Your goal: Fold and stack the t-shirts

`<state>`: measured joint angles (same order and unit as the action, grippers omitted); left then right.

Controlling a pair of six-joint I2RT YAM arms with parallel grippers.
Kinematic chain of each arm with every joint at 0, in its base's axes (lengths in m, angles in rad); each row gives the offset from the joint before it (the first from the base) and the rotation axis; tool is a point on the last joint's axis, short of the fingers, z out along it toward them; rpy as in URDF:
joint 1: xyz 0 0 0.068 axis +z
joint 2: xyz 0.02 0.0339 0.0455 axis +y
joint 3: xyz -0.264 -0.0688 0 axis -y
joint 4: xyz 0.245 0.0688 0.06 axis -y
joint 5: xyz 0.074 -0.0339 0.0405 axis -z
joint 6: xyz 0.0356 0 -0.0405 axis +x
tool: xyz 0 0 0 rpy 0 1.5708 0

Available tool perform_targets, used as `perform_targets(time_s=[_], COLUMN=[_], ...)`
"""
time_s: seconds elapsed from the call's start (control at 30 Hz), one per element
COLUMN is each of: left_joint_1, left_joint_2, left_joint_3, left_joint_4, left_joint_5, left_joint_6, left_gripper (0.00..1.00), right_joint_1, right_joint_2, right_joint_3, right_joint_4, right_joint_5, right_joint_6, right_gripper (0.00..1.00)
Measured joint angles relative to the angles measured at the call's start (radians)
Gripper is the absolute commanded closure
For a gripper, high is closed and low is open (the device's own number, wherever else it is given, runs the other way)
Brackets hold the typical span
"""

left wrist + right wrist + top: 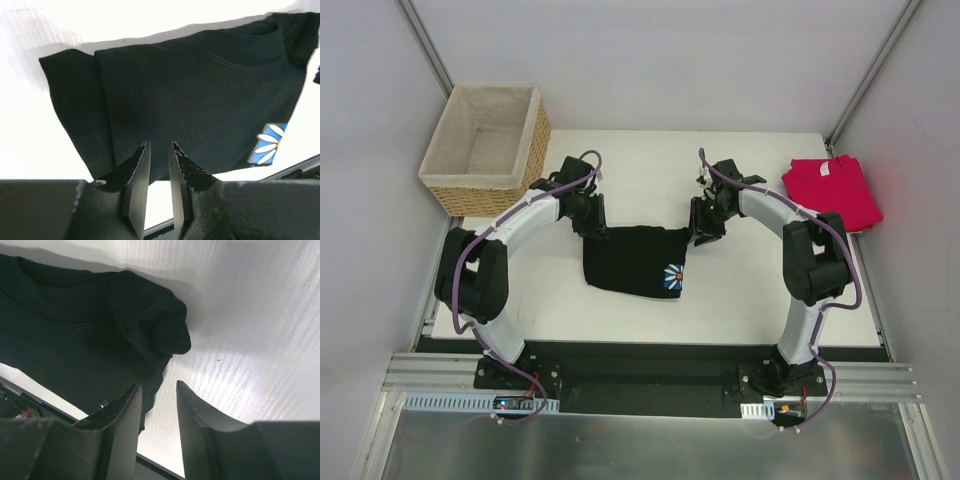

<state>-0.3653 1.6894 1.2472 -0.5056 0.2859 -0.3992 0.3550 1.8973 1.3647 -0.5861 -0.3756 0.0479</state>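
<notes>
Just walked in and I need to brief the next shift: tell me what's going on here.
Two robot arms are working on the black t-shirt spread mid-table. The left end effector and right end effector hover at its far corners, neither visibly gripping cloth. The red t-shirt sits folded at the far right corner of the table; the wicker basket stands far left.

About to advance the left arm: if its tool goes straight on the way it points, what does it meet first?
The black shirt: the left tool points at its near edge, with nothing in between. Depth is unclear, so the tips may be almost touching the cloth.
</notes>
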Motion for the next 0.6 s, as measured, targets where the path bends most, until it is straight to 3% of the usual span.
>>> perform_targets(time_s=[0.6], left_joint_1=[0.000], left_joint_2=[0.020], left_joint_3=[-0.010], left_joint_4=[0.023], left_joint_5=[0.002], left_joint_6=[0.002], left_gripper=[0.75], right_joint_1=[0.000], right_joint_2=[0.090], right_joint_3=[-0.032], right_joint_4=[0.096], right_joint_5=[-0.084], right_joint_6=[0.091], right_gripper=[0.66])
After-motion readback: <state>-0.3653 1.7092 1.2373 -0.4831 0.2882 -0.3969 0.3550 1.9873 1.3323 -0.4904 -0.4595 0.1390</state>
